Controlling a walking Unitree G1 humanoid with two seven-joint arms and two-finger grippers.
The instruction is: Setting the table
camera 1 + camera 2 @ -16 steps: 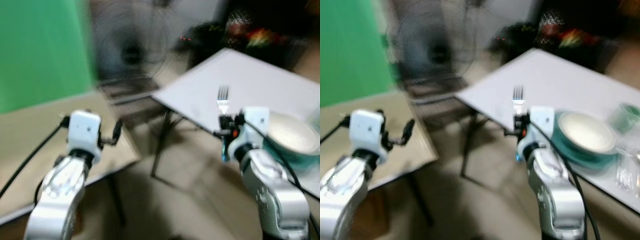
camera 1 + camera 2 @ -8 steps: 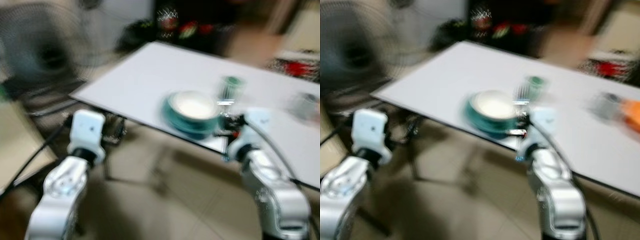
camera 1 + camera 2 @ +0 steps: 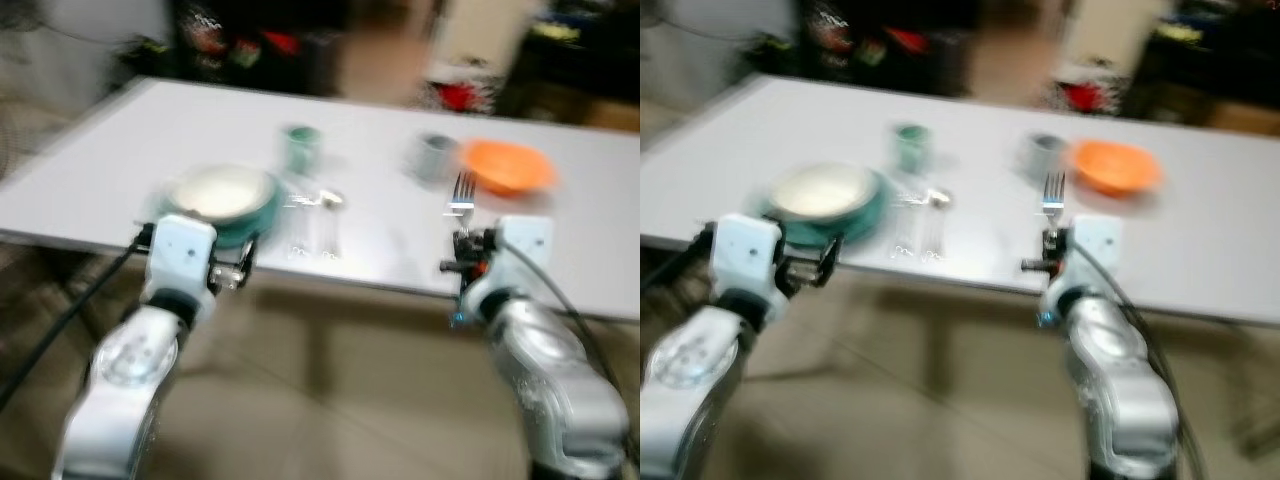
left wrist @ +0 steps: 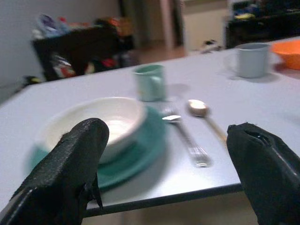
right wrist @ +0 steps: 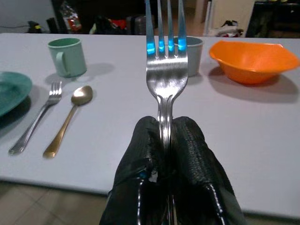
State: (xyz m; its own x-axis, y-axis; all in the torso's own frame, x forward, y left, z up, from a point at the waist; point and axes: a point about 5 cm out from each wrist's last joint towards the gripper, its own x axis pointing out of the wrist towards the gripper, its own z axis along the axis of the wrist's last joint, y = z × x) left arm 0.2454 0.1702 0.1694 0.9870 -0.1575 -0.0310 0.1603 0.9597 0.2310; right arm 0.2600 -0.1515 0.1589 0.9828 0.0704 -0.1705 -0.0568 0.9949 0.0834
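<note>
The robot stands at the near edge of a long white table point(image 3: 560, 270), both silver arms raised in front of it; the head views are blurred, so fine detail comes from the wrist cameras; the right gripper point(image 5: 165, 136) has its two black fingers pressed tight on the handle of a fork point(image 5: 165, 70), which stands upright with its tines pointing up, held just above the table's near edge and to the right of the setting already laid; the left gripper point(image 4: 164, 154) is spread wide with nothing between its fingers, hovering at the table's near edge in front of a white bowl point(image 4: 101, 119) that sits on a teal plate point(image 4: 140, 150); just right of the plate lie a second fork point(image 5: 40, 115) and a spoon point(image 5: 70, 115) side by side, with a green mug point(image 5: 69, 56) beyond them; farther right stand a grey mug point(image 4: 251, 58) and, beside it, an orange bowl point(image 5: 253, 61); this looks like the carrying step, with the held fork brought to the table but not yet laid; the next move probably calls for lowering it flat onto the bare table near the orange bowl, tilting it down before letting go so it does not topple or slide off the edge.
</note>
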